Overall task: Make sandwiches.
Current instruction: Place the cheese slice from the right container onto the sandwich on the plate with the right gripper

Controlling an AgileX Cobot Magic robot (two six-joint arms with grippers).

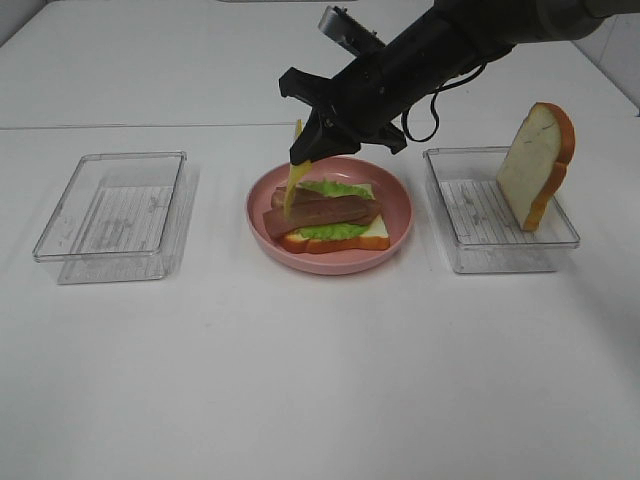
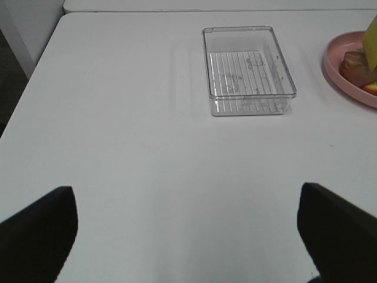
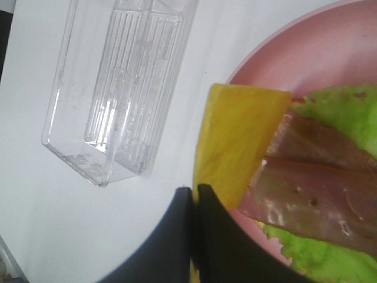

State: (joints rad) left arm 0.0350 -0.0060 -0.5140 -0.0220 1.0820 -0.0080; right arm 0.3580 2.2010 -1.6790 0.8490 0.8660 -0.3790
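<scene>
Sandwich about half built: bottom slice (image 1: 345, 241), lettuce (image 1: 338, 188) and bacon (image 1: 325, 212) lie stacked on pink plate (image 1: 330, 264), right hand (image 1: 303, 150) clenched on cheese square (image 1: 290, 188) dangling over them, left hand (image 2: 185, 236) released above worktop; left to do, judging by this: lay cheese, add top slice (image 1: 537, 165) from right tray (image 1: 500, 262).

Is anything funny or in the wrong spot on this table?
Two things. The bread slice stands up on its edge in the right clear tray instead of lying flat. And the yellow cheese dangles limp from the right gripper over the bacon on the pink plate, not laid flat.
</scene>
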